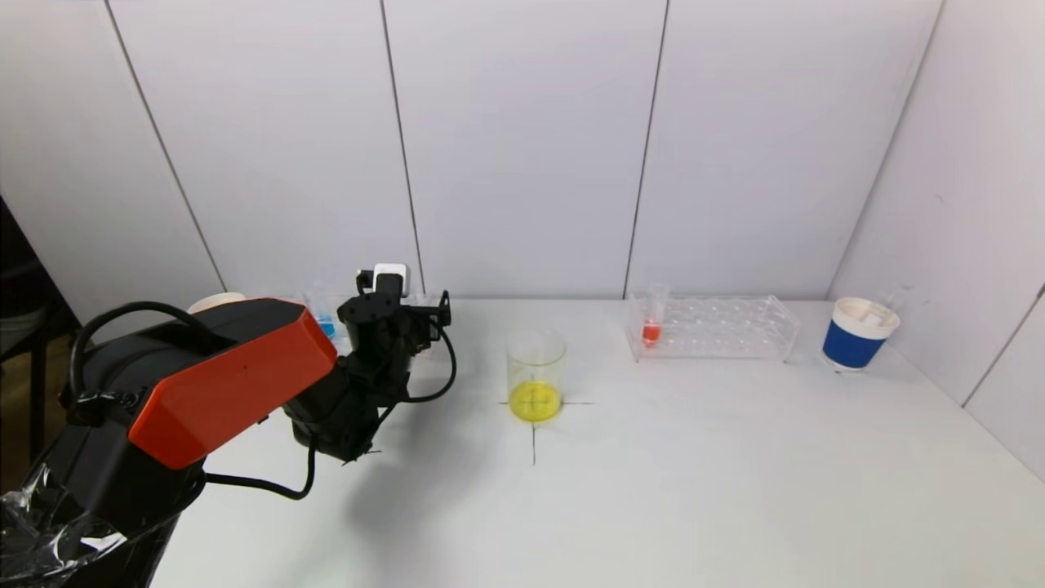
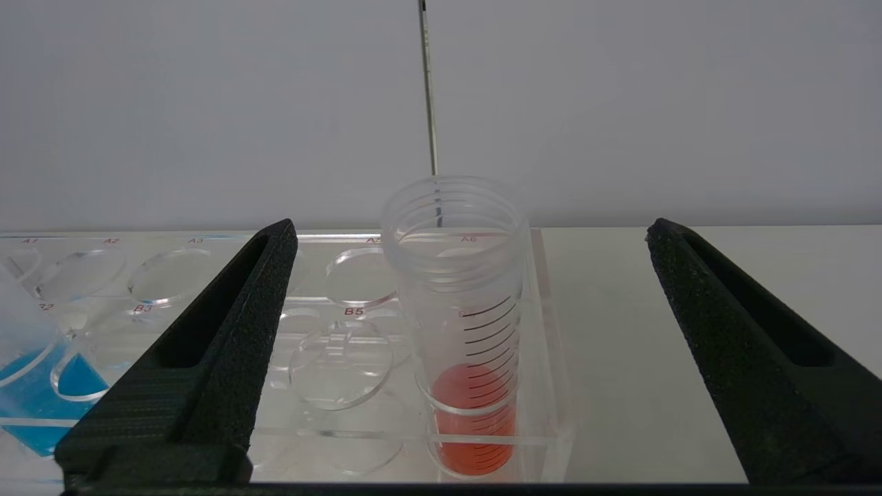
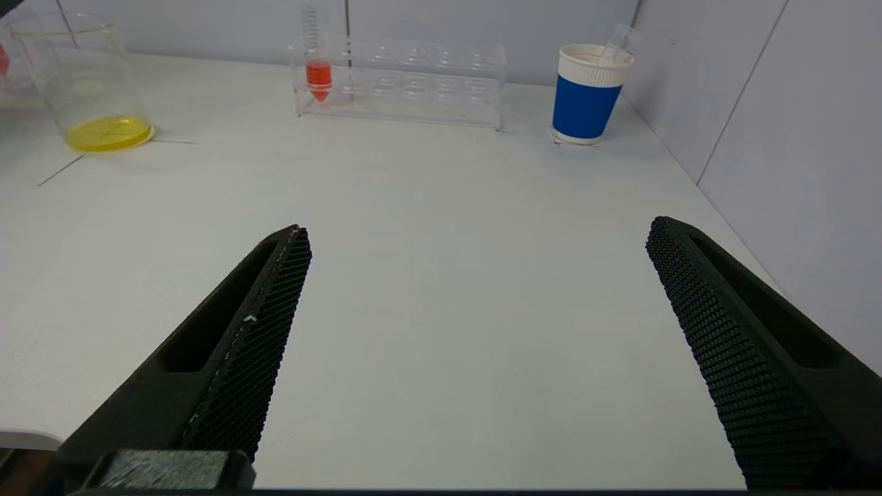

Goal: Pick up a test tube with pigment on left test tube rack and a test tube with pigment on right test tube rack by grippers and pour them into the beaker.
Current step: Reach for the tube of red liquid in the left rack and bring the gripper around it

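My left gripper [image 2: 472, 224] is open at the left test tube rack [image 2: 172, 275]. A clear graduated tube with red pigment [image 2: 468, 413] stands upright in the rack's end hole, between the two fingers but touched by neither. A tube with blue pigment [image 2: 27, 386] sits further along that rack. In the head view the left arm covers most of this rack. The beaker [image 1: 535, 376] holds yellow liquid at the table's middle. The right rack [image 1: 718, 327] carries a red-pigment tube [image 1: 651, 327] at its end nearest the beaker. My right gripper [image 3: 475, 227] hangs open over bare table, holding nothing.
A blue paper cup [image 1: 857, 335] with an empty tube in it stands right of the right rack, close to the side wall. Another cup's rim [image 1: 214, 302] shows behind the left arm. A black cross marks the beaker's spot [image 1: 534, 441]. The back wall runs just behind both racks.
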{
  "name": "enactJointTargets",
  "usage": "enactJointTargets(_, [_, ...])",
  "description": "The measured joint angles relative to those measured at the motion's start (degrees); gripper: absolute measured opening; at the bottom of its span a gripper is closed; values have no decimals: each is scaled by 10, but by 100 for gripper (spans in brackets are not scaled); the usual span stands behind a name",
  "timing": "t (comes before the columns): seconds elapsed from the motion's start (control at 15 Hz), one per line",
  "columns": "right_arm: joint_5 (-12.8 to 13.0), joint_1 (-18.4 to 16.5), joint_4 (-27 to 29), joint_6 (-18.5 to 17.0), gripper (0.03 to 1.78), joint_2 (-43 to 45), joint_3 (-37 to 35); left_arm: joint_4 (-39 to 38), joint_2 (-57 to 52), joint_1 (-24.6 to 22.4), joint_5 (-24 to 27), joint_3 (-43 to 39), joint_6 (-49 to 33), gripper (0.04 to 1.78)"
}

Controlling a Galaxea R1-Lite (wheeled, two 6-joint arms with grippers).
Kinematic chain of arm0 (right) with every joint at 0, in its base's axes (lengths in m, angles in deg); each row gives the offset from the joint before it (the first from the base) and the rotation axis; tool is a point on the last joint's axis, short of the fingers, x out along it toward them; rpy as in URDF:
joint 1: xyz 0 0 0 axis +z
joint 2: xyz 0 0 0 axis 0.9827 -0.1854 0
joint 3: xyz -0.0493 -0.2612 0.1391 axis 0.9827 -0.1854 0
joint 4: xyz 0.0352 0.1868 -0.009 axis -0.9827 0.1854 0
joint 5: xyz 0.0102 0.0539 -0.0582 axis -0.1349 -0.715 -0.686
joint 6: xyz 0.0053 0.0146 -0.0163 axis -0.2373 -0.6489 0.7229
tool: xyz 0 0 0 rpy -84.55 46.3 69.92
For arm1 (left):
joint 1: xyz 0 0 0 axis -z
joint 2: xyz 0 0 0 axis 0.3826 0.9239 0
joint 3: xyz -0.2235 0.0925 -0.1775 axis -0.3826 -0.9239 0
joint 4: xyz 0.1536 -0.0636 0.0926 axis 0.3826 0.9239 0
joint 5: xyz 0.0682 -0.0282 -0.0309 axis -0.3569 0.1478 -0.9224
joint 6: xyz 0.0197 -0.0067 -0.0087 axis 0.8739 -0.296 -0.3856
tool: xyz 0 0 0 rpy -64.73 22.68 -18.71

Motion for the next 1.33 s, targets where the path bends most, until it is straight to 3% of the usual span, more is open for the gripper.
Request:
enactJointTargets(1.2, [0,0,0,0,177,0,0,-1,9,-1,0,2,0,177])
enactJointTargets(1.33, [0,0,0,0,177,0,0,-1,9,-1,0,2,0,169])
